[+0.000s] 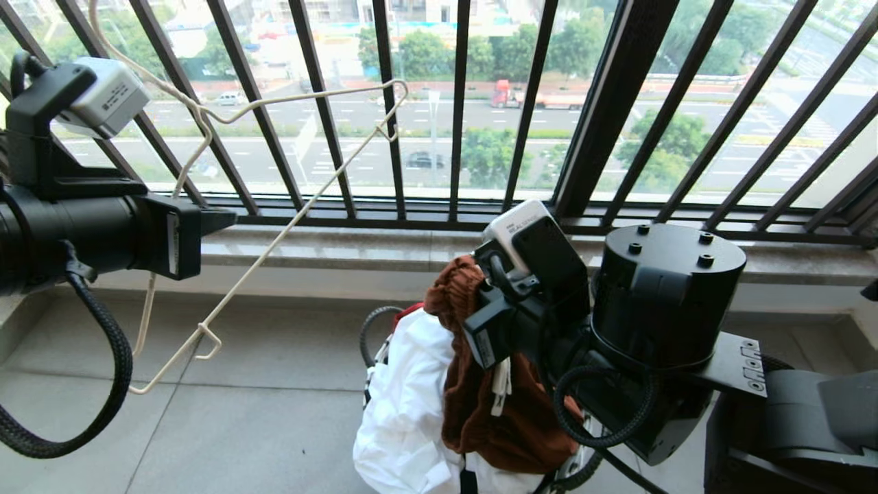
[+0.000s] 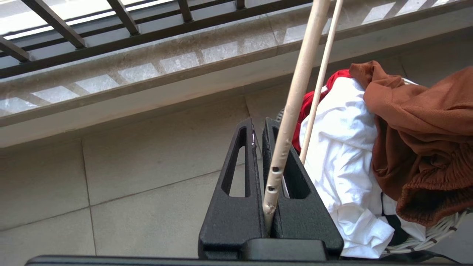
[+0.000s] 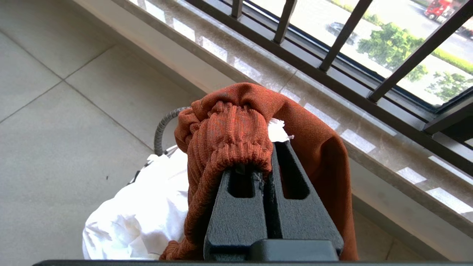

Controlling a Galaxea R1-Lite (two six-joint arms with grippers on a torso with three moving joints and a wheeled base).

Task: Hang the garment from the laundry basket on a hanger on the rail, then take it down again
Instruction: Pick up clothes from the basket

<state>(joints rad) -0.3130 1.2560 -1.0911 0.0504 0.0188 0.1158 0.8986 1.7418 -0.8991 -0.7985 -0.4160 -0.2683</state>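
The right gripper [image 3: 264, 166] has its jaws clenched on the waistband of the garment [image 1: 480, 384], lifted just above the laundry basket [image 3: 162, 127]. The left gripper [image 2: 258, 147] clamps the hanger [image 1: 274, 240] well to the garment's left, its long bar slanting downward.

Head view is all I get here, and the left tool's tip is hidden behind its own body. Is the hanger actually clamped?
Observer: Yes. In the left wrist view the left tool is shut on the hanger, pinching its cream wire.
Operator: And the right one, does it have the shorts by the waistband or by a leg?
Observer: The right tool is shut on the garment at its ribbed elastic waistband.
Operator: What is under the shorts in the basket?
Observer: The left wrist view shows a red cloth under the white cloth, in the laundry basket.
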